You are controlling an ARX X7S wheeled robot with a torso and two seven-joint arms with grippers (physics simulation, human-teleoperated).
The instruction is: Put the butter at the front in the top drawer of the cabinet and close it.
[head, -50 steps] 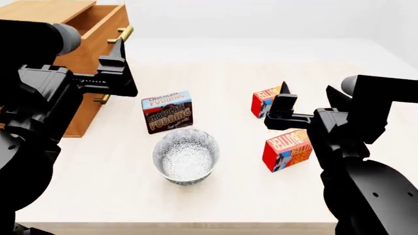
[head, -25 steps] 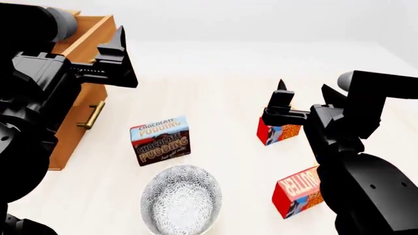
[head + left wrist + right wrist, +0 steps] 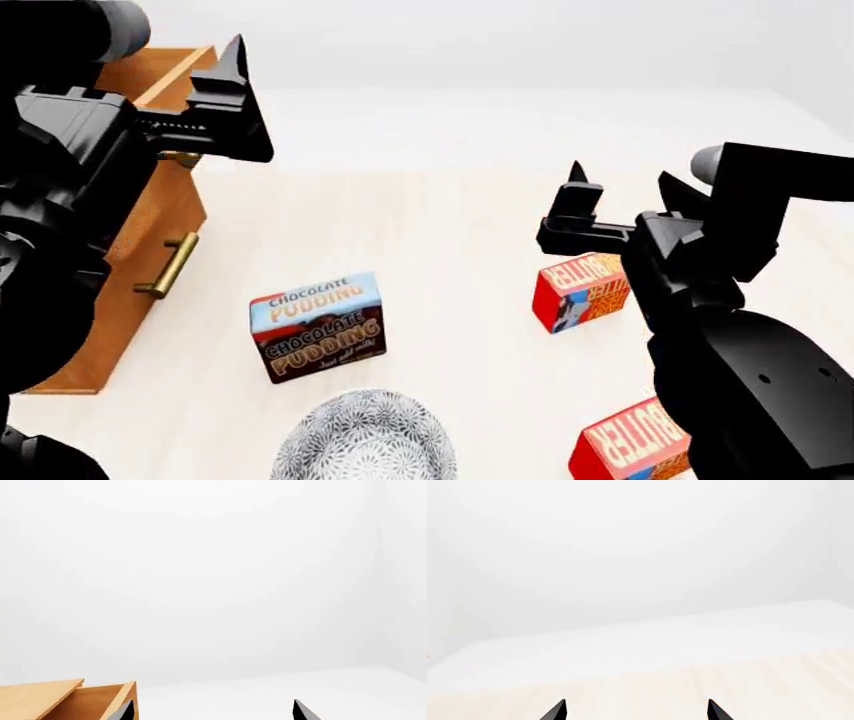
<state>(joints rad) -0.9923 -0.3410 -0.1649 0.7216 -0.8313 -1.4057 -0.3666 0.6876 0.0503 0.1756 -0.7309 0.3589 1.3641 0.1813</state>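
The front butter [image 3: 630, 446], a red and orange box, lies at the head view's lower edge, partly behind my right arm. A second butter box [image 3: 579, 291] lies farther back. The cabinet [image 3: 127, 300] stands at the left with its top drawer [image 3: 171, 72] pulled open. My left gripper [image 3: 230, 78] is open and empty, held high beside the drawer; the left wrist view shows it [image 3: 213, 712] next to the drawer [image 3: 100, 705]. My right gripper [image 3: 622, 178] is open and empty above the far butter box, and in the right wrist view [image 3: 635, 712] over bare table.
A chocolate pudding box [image 3: 318, 327] stands upright left of centre. A patterned bowl [image 3: 363, 440] sits in front of it, cut by the lower edge. The lower drawer's brass handle [image 3: 167, 265] faces the table [image 3: 427, 230].
The head view has shifted: boxes, bowl and cabinet slid toward its lower edge. Both grippers stay open and empty, high over the table.
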